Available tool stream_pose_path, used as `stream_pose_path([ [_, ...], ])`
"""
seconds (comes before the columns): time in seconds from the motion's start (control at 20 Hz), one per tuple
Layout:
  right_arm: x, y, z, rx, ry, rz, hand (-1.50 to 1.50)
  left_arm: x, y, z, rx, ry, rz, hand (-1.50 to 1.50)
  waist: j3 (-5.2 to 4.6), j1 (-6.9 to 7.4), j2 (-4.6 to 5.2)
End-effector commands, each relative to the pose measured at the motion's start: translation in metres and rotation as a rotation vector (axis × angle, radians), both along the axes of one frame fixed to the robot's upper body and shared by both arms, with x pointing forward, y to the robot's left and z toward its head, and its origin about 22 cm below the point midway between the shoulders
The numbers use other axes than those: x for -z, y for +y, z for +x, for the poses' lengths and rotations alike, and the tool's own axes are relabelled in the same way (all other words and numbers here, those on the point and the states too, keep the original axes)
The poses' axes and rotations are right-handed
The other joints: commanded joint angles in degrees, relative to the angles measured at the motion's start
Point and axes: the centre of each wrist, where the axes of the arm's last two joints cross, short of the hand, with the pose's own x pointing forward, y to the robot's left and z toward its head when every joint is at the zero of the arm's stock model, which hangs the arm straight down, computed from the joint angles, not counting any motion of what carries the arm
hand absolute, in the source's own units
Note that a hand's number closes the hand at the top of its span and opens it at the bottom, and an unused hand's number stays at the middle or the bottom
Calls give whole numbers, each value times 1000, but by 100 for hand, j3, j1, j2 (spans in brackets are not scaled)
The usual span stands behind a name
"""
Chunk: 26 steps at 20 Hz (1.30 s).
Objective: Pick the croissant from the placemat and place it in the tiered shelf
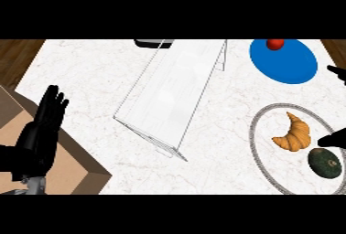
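Lying on the round white placemat [260, 151] with a grey ring border at the right of the counter: a golden-brown croissant [294, 133], curved, ridged, one pointed tip toward the far side. Just beside it on the same mat, a dark green round fruit or vegetable [325, 162], too dark to name. Reaching in from the right edge, black fingertips of the right hand [332, 139], close to the croissant's near end and above the green item; contact impossible to confirm, grip impossible to judge. Resting at the left edge, the left hand [42, 129], fingers straight and up, holding nothing. Standing mid-counter, a clear wire-framed tiered shelf [172, 96]. Farther right, a blue plate [287, 66] with a small red fruit [275, 44]. White marble counter [88, 77], wood floor beyond.
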Motion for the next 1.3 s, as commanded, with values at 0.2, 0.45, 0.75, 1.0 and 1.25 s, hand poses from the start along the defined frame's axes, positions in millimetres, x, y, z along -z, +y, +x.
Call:
stream_pose_path([
  [0.2,15,57,13,77,132,-183,-150,3,-12,10,4,-9,4,0,-78,-24,43],
  [0.45,45,54,14,121,219,-343,-150,-9,17,14,-19,3,17,0,-76,-29,45],
  [0.75,53,42,10,168,307,-411,-150,7,0,1,-22,4,24,0,-75,-85,27],
  [1.0,81,44,12,169,279,-375,-150,6,1,24,-27,5,10,0,-74,-91,39],
  [1.25,100,40,16,165,273,-367,-150,8,4,12,-23,7,13,0,-73,-55,41],
])
